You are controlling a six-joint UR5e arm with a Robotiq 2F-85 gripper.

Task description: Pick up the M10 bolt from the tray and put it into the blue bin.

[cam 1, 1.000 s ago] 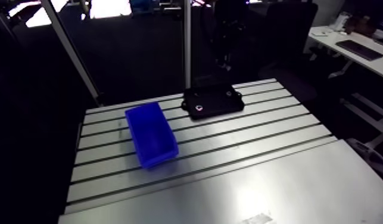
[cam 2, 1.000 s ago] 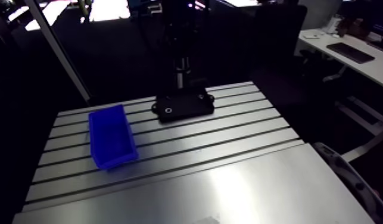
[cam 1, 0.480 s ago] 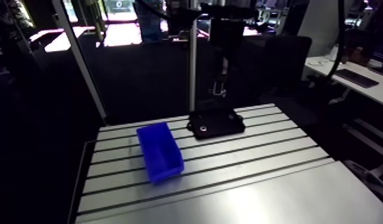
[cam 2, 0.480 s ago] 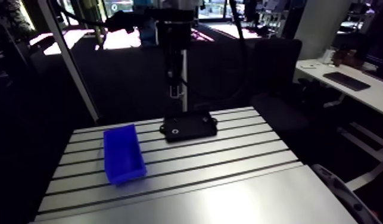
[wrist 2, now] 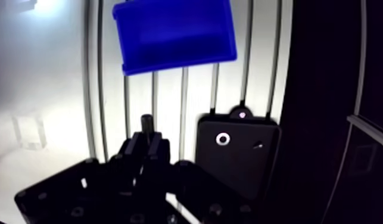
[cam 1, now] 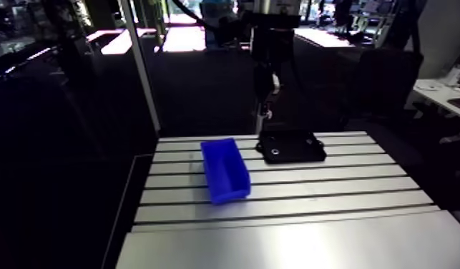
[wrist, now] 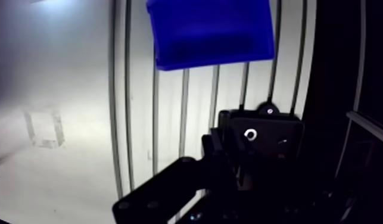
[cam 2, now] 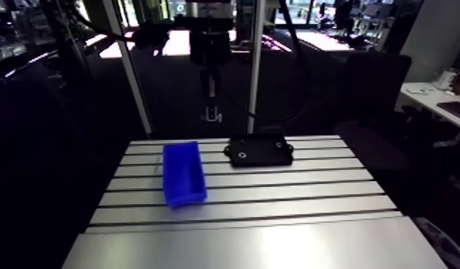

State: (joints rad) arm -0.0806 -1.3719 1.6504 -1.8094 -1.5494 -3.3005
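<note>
In the wrist view my gripper (wrist 2: pixel 147 149) is shut on a short dark bolt (wrist 2: pixel 147 123), whose end sticks out past the fingertips. Below and beside it lies the black tray (wrist 2: pixel 238 156), which holds a small silver ring (wrist 2: pixel 223 139). The blue bin (wrist 2: pixel 173 33) sits on the slotted table ahead of the gripper, open side up, and looks empty. In the arm view the gripper (cam 2: pixel 213 113) hangs well above the table, behind the gap between the bin (cam 2: pixel 184 174) and the tray (cam 2: pixel 260 152).
The slotted aluminium table (cam 2: pixel 290 193) runs wide toward its smooth front plate. A flat, worn rectangular mark is on that plate, far from the bin. An upright metal post (cam 2: pixel 255 68) stands behind the tray.
The arm camera has shifted, so the whole picture sits differently. The gripper now hangs higher above the tray than earlier. Bin and tray lie where they were on the table.
</note>
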